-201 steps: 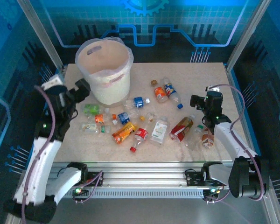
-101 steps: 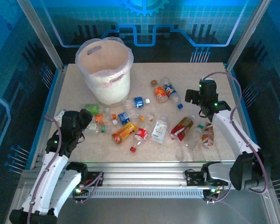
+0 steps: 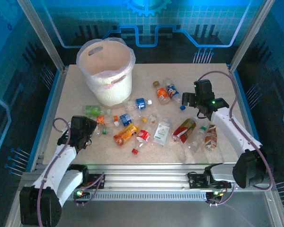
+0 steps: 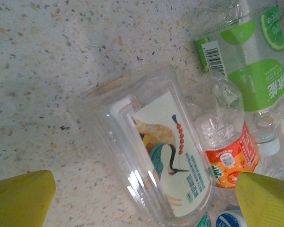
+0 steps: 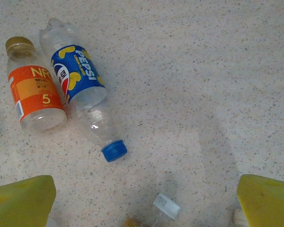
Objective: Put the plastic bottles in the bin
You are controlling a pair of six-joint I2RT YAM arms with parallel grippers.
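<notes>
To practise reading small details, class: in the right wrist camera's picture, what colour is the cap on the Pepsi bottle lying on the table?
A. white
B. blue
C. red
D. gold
B: the Pepsi bottle lies on its side with a blue cap on its neck, while the gold cap belongs to the orange-labelled bottle beside it.

White "PEPSI" stands on the blue-label bottle (image 5: 78, 71), "NR" and "5" on the orange-label bottle (image 5: 35, 92) just left of it, and a barcode with white Chinese characters, too blurred to read, on the green-label bottle (image 4: 248, 61).
</notes>
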